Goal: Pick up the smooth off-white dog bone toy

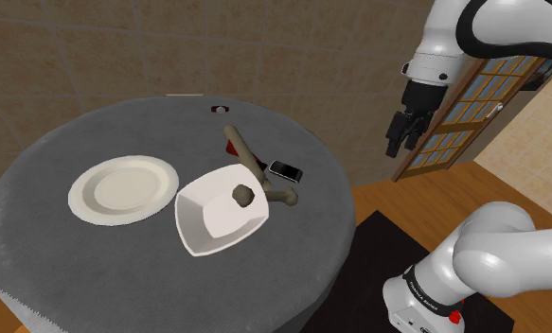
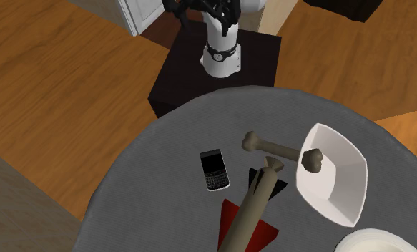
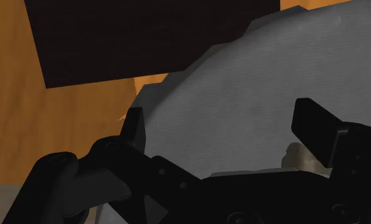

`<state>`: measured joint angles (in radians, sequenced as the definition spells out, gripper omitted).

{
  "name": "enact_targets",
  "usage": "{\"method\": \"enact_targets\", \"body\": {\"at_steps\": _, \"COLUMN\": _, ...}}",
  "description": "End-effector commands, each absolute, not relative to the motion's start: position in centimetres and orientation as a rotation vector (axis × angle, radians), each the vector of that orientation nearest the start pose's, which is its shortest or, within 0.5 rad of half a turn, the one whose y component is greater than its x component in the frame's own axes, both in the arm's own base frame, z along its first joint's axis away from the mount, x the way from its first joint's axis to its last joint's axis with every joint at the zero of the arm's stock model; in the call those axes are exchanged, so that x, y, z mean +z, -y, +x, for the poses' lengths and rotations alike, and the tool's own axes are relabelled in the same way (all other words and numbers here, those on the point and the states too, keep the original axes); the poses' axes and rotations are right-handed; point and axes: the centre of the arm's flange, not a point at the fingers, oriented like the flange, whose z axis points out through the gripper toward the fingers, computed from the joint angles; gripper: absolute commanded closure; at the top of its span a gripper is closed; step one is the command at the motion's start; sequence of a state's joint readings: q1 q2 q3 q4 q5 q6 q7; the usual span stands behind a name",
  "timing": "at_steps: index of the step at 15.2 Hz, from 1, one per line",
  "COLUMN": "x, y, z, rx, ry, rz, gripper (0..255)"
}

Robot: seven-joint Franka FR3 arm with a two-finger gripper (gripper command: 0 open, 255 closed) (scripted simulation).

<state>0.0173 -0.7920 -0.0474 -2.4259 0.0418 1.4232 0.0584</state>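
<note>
The dog bone toy point(image 1: 267, 192) point(image 2: 282, 150) is pale beige with knobbed ends. It lies on the round grey table point(image 1: 65, 151) point(image 2: 171, 143), one end propped on the rim of a white square bowl point(image 1: 207, 222) point(image 2: 342, 179) and the other end on the tabletop. My gripper point(image 1: 400, 132) hangs in the air past the table's edge, on the shoulder view's right, well above and apart from the bone. In the wrist view the gripper point(image 3: 225, 124) is open with nothing between its fingers, and the grey table point(image 3: 241, 83) lies beneath it.
A black phone point(image 1: 285, 171) point(image 2: 214, 170) lies near the bone. A long tan club-like object point(image 1: 243, 149) point(image 2: 253, 207) rests over a red item point(image 2: 232, 215). A white plate point(image 1: 122, 187) sits beyond the bowl. The black stand point(image 2: 178, 79) point(image 3: 146, 38) is on the wood floor point(image 2: 56, 93).
</note>
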Motion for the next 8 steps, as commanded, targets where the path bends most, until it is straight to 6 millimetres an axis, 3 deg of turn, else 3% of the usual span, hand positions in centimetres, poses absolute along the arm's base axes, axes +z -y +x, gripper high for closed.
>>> {"method": "enact_targets", "body": {"at_steps": 1, "x": 54.9, "y": 0.7, "z": 28.5, "rx": 0.326, "ry": -0.105, "rz": -3.052, "gripper": 0}}
{"method": "enact_targets", "body": {"at_steps": 8, "x": 49.5, "y": -4.4, "z": 34.0, "rx": 0.248, "ry": 0.353, "rz": -3.084, "gripper": 0}}
